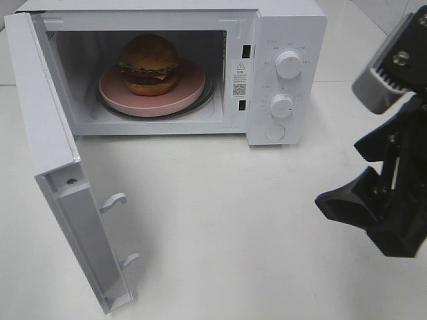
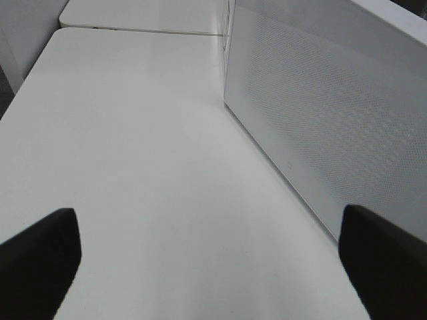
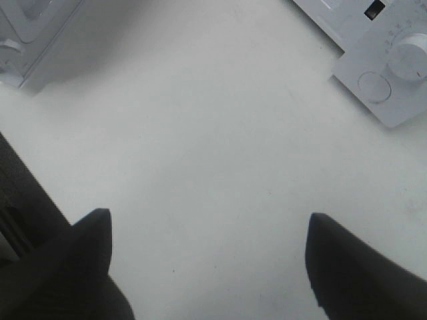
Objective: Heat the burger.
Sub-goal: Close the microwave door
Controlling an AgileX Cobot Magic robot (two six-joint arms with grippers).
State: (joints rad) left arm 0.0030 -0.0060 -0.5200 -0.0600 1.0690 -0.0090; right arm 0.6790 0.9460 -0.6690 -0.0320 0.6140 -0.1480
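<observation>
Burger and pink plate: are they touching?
Touching. The exterior high view shows the burger resting directly on the pink plate inside the microwave, no gap beneath it.

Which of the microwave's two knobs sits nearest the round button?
The lower knob, directly above the round button; the upper knob stands farther above it.

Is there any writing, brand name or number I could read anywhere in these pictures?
No text is legible anywhere.
Sticker on the microwave front: a warning triangle and a QR code show, but its print is too small to read.
Markings around the upper knob: too small and faint to read.
Markings around the lower knob: too small and faint to read.
No brand name shows.
</observation>
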